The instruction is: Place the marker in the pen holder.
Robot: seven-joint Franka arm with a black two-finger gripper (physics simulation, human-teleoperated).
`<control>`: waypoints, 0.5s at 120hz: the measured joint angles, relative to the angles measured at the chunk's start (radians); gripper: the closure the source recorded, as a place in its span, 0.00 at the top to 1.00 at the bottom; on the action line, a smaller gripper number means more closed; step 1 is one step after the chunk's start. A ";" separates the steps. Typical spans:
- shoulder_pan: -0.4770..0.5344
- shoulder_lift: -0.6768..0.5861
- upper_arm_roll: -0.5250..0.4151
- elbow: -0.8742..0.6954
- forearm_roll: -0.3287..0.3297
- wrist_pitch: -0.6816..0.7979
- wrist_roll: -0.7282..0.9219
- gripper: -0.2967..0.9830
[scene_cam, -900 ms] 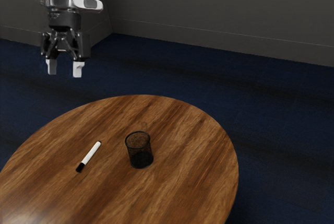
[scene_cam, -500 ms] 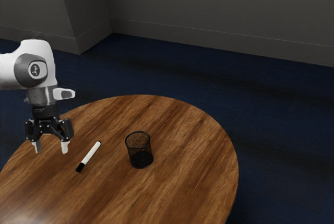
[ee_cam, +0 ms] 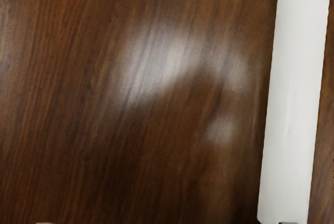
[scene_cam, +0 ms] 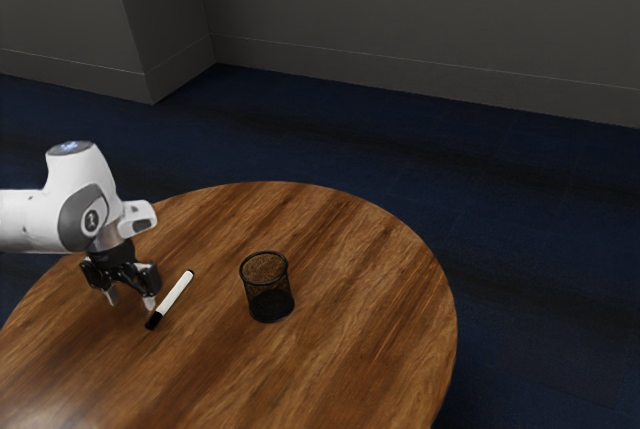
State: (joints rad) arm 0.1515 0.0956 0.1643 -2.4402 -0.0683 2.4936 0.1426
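wooden table (scene_cam: 350, 369), empty pen holder (scene_cam: 267, 287)

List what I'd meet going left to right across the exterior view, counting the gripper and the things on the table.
Open gripper → white marker with a black end → black mesh pen holder.

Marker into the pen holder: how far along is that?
Early on. The approach looks mostly done: the open pincer is low, right by the marker. Nothing is gripped; the marker lies on the table, seemingly beside the fingers, so lining up looks unfinished. Left: grip, lift, carry to the upright pen holder and insert.
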 joint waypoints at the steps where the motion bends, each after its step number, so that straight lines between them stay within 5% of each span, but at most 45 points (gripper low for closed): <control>1: 0.000 0.001 -0.001 -0.001 0.000 0.007 0.003 0.66; 60: -0.065 0.030 -0.014 -0.003 -0.012 0.141 0.111 0.50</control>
State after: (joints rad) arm 0.0861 0.1257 0.1500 -2.4431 -0.0805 2.6347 0.2535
